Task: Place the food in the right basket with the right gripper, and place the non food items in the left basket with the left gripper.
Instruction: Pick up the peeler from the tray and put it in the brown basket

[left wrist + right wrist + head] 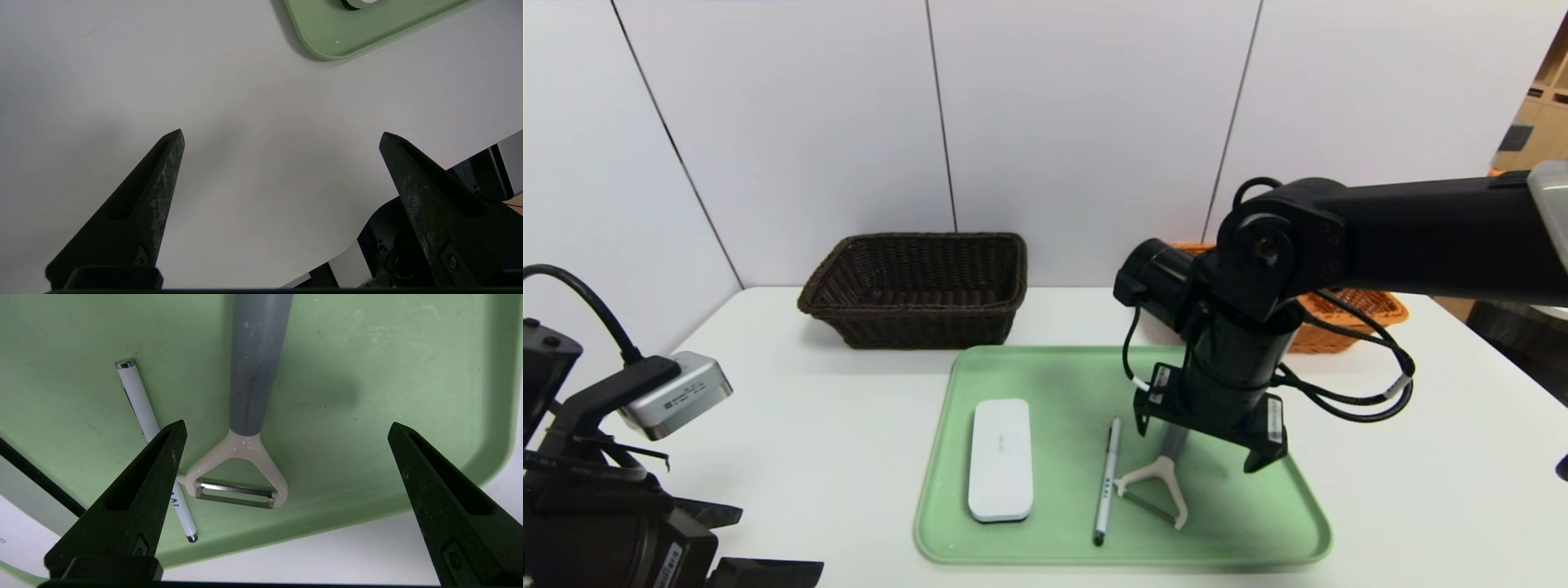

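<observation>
On the pale green tray (1078,384) lie a flat white case (1001,469), a slim white pen (1107,478) and a grey-handled white peeler (1162,472). My right gripper (287,424) hangs open just above the tray. The peeler (245,457) lies below its fingers, nearer one fingertip, and the pen (139,396) lies beside that fingertip. Nothing is between the fingers. My left gripper (282,132) is open over bare table at the near left, off the tray's corner (335,28). The dark left basket (915,286) stands at the back. The orange right basket (1376,306) is mostly hidden by my right arm. The food is out of view.
The white table (809,425) ends at a white panelled wall behind the baskets. My right arm (1421,237) stretches in from the right across the orange basket and the tray's right half. The left arm's wrist camera (678,396) sits at the near left.
</observation>
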You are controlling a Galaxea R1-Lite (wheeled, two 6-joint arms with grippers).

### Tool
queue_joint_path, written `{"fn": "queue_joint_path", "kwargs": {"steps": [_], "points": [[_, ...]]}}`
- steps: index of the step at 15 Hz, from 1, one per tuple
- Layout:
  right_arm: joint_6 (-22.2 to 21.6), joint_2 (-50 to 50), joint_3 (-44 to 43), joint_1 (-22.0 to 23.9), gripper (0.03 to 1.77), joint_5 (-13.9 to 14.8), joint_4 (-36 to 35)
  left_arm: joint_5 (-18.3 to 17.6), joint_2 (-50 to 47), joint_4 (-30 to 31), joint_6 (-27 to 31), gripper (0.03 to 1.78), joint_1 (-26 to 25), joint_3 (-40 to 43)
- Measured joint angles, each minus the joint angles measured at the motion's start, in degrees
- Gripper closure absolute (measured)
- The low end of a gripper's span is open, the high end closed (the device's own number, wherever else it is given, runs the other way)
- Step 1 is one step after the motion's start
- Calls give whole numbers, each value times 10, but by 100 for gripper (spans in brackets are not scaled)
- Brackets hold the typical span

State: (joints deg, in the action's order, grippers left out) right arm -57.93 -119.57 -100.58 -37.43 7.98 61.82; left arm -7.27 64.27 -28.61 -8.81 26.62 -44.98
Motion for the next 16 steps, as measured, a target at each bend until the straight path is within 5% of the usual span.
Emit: {"fn": "queue_joint_path", "kwargs": {"steps": [16], "points": [[15,-60,-48,26,10,2,18,0,0,0,1,12,0,4]]}}
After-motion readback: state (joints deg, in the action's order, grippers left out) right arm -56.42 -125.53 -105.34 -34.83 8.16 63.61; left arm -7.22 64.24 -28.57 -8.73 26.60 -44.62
